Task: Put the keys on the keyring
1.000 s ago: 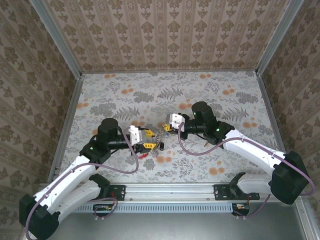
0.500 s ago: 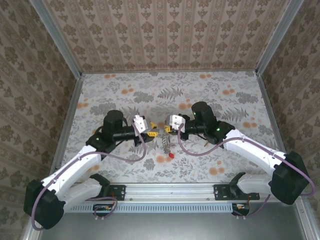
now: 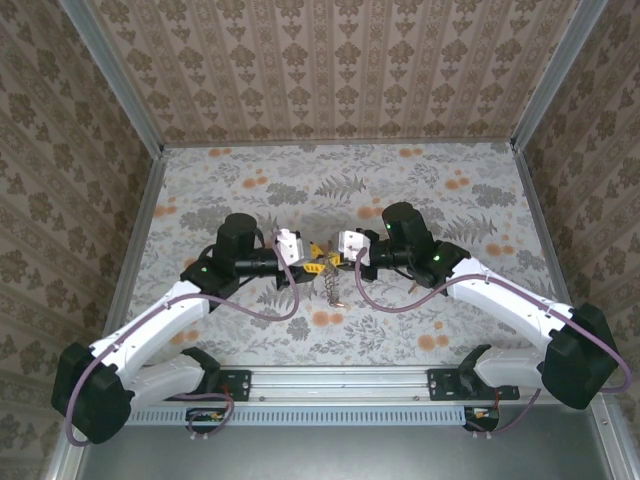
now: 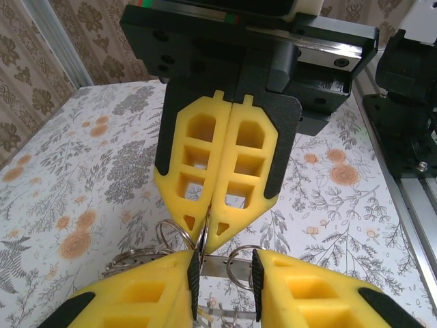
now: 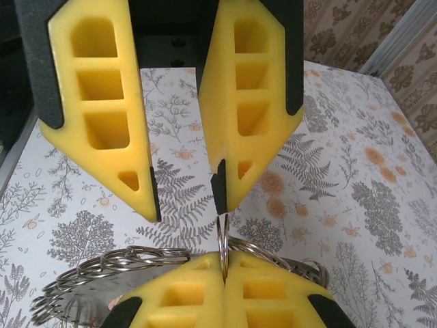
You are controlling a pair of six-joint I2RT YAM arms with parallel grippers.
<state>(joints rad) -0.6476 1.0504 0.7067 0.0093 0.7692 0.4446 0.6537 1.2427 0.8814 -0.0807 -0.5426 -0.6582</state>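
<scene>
**Item 1. Right gripper** (image 5: 224, 265): yellow ribbed fingers with black backs, pressed flat together. They pinch the keyring (image 5: 222, 246), a thin silvery wire ring held edge-on and rising toward 12 o'clock from the tips.

**Item 2. Left gripper** (image 4: 224, 261): fingers of the same pattern, standing a narrow gap apart. A flat silvery strip (image 4: 213, 268) lies across that gap. Whether the pads press it cannot be told.

**Item 3. Placement, overhead view:** the two grippers meet tip to tip near the table's centre, raised off the surface. The left points to 3 o'clock, the right to 9 o'clock.

**Item 4. Keys** (image 3: 328, 290): a small silvery cluster trailing toward 6 o'clock from the meeting point. Single keys are too small to tell apart.

**Item 5. Wire loops** (image 5: 116, 270): a silvery coil at 9 o'clock of the right fingertips.

**Item 6. Table** (image 3: 460, 200): floral cloth with orange blooms and grey ferns.

**Item 7. Markings:** a coloured strip (image 4: 184, 5) along the top edge of the right gripper's black housing, too thin to read.
</scene>
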